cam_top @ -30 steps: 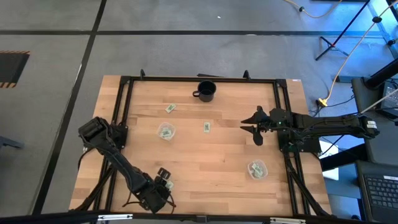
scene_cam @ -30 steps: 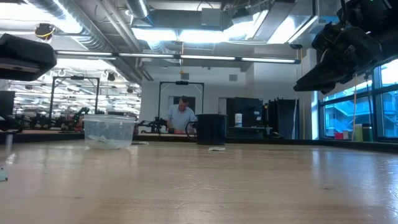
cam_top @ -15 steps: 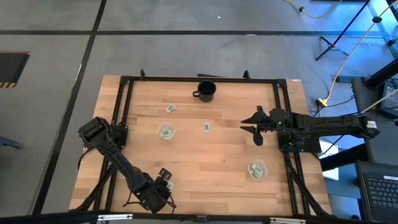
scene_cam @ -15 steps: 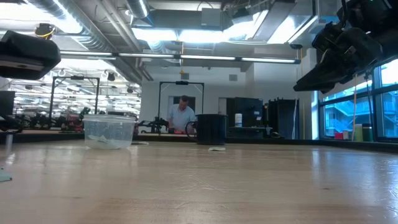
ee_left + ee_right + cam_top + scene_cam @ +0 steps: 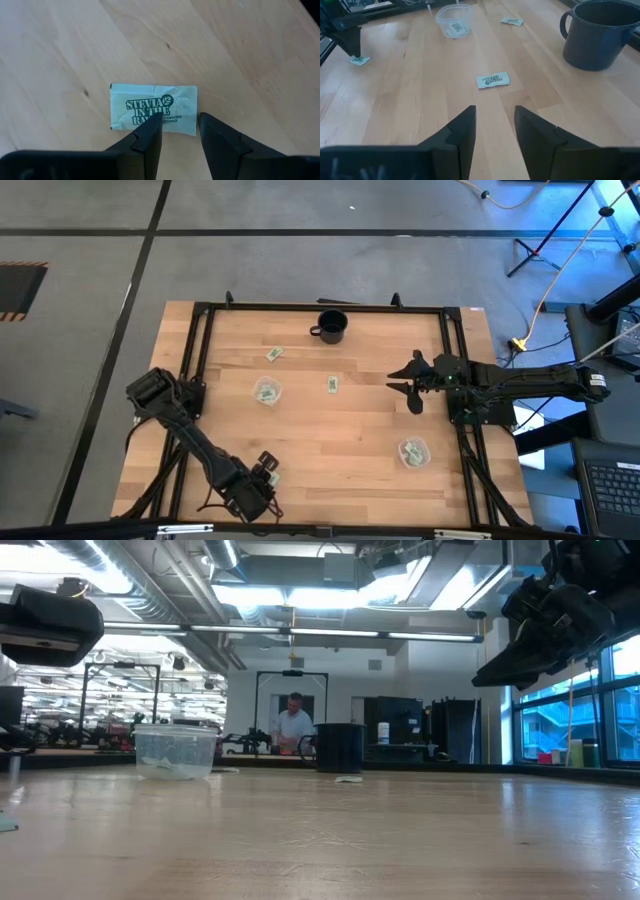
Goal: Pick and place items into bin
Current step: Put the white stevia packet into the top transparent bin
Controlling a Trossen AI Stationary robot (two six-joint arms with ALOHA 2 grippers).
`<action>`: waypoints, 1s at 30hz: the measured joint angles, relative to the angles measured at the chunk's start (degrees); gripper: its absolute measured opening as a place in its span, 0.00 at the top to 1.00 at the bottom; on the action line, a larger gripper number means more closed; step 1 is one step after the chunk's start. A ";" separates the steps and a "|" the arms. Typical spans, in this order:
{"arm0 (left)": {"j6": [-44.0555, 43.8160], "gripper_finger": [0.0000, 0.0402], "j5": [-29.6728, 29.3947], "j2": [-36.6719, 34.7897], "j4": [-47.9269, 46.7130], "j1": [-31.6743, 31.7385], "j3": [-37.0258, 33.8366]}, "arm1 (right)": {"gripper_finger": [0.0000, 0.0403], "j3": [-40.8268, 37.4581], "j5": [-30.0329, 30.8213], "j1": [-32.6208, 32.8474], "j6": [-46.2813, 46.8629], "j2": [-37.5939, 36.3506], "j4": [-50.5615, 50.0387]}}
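Wooden tabletop: only the wrist view reveals the left tool open above a packet.

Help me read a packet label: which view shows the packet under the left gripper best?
Left wrist view: the packet fills the frame, print legible. High view shows a speck; right wrist view a distant scrap.
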 joint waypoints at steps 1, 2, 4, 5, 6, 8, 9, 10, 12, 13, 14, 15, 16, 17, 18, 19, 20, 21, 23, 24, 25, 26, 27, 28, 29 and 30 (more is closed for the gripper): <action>0.34 0.70 0.26 0.00 0.15 0.15 -0.01 | 0.66 0.00 0.00 0.00 -0.04 0.00 0.00; 0.47 0.71 0.47 0.00 0.18 0.25 -0.01 | 0.66 0.00 0.00 -0.02 -0.04 -0.02 0.00; 0.50 0.73 0.73 0.00 0.27 0.49 -0.03 | 0.66 0.00 0.00 -0.02 -0.06 0.00 0.00; 0.50 0.75 0.81 0.00 0.39 0.60 -0.03 | 0.66 0.00 0.00 0.00 -0.06 0.00 -0.02; 0.50 0.76 0.82 0.00 0.52 0.72 -0.03 | 0.66 0.00 0.00 -0.02 -0.08 0.00 0.00; 0.50 0.78 0.76 0.00 0.72 0.93 -0.03 | 0.66 0.00 0.00 -0.02 -0.14 -0.01 -0.02; 0.50 0.79 0.63 0.00 0.80 1.01 -0.03 | 0.66 0.00 0.00 -0.01 -0.21 0.00 0.00; 0.50 0.80 0.43 0.00 0.84 1.05 -0.05 | 0.66 0.00 0.00 -0.02 -0.21 0.00 0.00; 0.49 0.82 0.10 0.00 0.99 1.09 -0.11 | 0.66 0.00 0.00 -0.01 -0.24 0.00 -0.02; 0.48 0.83 0.11 0.00 1.29 1.15 -0.26 | 0.66 0.00 0.00 0.00 -0.28 0.00 0.00; 0.46 0.83 0.15 0.00 1.65 1.17 -0.40 | 0.66 0.00 0.00 -0.02 -0.28 0.00 0.00; 0.46 0.84 0.19 0.00 1.87 1.17 -0.54 | 0.66 0.00 0.00 -0.02 -0.28 0.00 -0.02; 0.44 0.85 0.21 0.00 2.04 1.17 -0.60 | 0.66 0.00 0.00 -0.01 -0.28 -0.01 -0.02; 0.44 0.85 0.23 0.00 2.07 1.17 -0.62 | 0.66 0.00 0.00 -0.02 -0.28 0.00 -0.02; 0.46 0.86 0.25 0.00 2.07 1.17 -0.62 | 0.66 0.00 0.00 -0.01 -0.30 -0.01 -0.02; 0.46 0.87 0.29 0.00 2.11 1.17 -0.64 | 0.66 0.00 0.00 0.00 -0.30 0.00 -0.02; 0.46 0.87 0.34 0.00 2.13 1.17 -0.64 | 0.66 0.00 0.00 -0.02 -0.28 0.00 -0.04; 0.41 0.88 0.36 0.00 2.19 1.18 -0.64 | 0.66 0.00 0.00 -0.02 -0.28 0.00 -0.02; 0.36 0.90 0.47 0.00 2.24 1.18 -0.64 | 0.66 0.00 -0.02 -0.02 -0.28 -0.02 -0.02; 0.33 0.91 0.52 0.00 2.27 1.17 -0.64 | 0.66 0.00 0.00 -0.01 -0.29 0.00 -0.03; 0.33 0.92 0.54 0.00 2.31 1.19 -0.64 | 0.66 0.00 0.00 -0.01 -0.29 0.00 -0.03; 0.31 0.93 0.56 0.00 2.33 1.20 -0.64 | 0.66 0.00 0.00 0.00 -0.28 -0.01 -0.02; 0.31 0.94 0.56 0.00 2.35 1.19 -0.64 | 0.66 0.00 0.00 -0.02 -0.28 -0.02 -0.02; 0.31 0.95 0.56 0.00 2.39 1.18 -0.64 | 0.66 0.00 0.00 -0.01 -0.28 -0.01 -0.02; 0.31 0.96 0.55 0.00 2.43 1.19 -0.66 | 0.66 0.00 0.00 -0.02 -0.28 0.00 -0.03; 0.31 0.98 0.54 0.00 2.47 1.19 -0.67 | 0.66 0.00 0.00 0.00 -0.28 0.00 -0.04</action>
